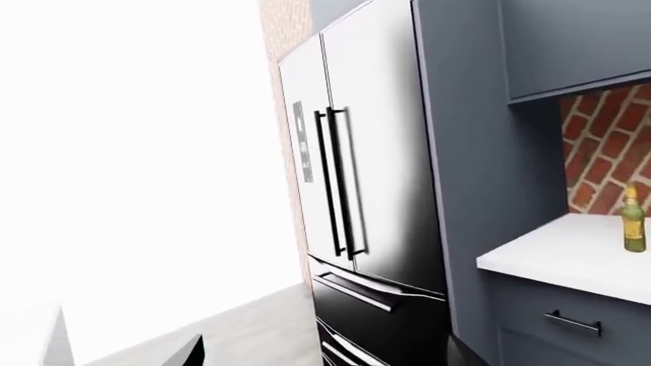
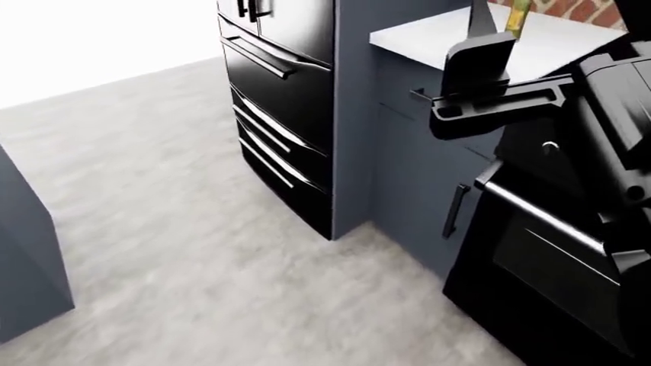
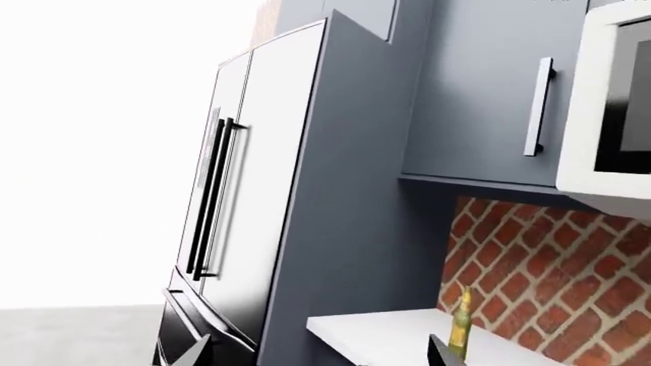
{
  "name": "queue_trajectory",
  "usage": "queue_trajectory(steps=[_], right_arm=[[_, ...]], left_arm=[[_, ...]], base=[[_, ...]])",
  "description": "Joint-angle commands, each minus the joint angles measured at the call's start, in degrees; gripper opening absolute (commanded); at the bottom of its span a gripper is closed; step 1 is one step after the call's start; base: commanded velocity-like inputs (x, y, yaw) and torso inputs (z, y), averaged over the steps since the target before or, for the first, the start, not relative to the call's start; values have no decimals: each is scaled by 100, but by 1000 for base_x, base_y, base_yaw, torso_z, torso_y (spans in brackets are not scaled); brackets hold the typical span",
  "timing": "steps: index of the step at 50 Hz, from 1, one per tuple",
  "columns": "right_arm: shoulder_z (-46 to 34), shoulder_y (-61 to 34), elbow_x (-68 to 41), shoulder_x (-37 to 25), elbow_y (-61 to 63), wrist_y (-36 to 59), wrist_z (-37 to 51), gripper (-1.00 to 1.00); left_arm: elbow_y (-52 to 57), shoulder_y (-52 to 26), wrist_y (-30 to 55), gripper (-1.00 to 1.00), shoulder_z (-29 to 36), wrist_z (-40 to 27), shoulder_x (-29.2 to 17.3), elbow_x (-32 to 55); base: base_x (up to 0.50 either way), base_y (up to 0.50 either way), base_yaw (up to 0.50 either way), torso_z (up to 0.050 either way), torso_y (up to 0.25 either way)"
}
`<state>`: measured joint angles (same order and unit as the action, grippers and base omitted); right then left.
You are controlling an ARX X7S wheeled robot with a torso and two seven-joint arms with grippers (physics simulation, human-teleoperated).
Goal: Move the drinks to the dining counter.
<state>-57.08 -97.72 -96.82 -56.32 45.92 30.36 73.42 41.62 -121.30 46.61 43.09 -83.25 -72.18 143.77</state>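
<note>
A slim olive-green bottle (image 1: 633,221) with a yellowish label stands upright on a white worktop (image 1: 569,255) in front of a red brick wall. It also shows in the right wrist view as the bottle (image 3: 460,328) and at the head view's top edge as the bottle (image 2: 519,15). My left gripper (image 1: 323,358) is open and empty, well short of the bottle. My right gripper (image 3: 317,354) is open and empty too, with the bottle far beyond one fingertip (image 3: 443,352). A dark grey-blue block (image 2: 26,252) at the head view's left may be the dining counter's base; its top is out of view.
A tall black and steel fridge (image 2: 280,91) stands left of the dark grey cabinets (image 2: 407,152) under the worktop. A black arm with a gripper (image 2: 478,69) reaches across a black oven front (image 2: 539,259). Grey floor (image 2: 183,229) lies between the fridge and the block.
</note>
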Motion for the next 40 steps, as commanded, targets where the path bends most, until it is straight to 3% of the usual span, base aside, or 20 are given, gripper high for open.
queue_trajectory(steps=[1,22,40], right_arm=[[16,-38,161,38,91,69,-91,100],[-90,-175,77,116,55,380,-36,100],[-75,-165,109,135,92,400,-28,100]], left_arm=[[12,32,-3,100,3,16,-16,-20],[-10,28,13,100,0,15,-5,-14],[23,76,-20,100,-11,33,-39,-48]], base=[[484,256,0,0,0],[458,272,0,0,1],[-43,528,0,0,1]])
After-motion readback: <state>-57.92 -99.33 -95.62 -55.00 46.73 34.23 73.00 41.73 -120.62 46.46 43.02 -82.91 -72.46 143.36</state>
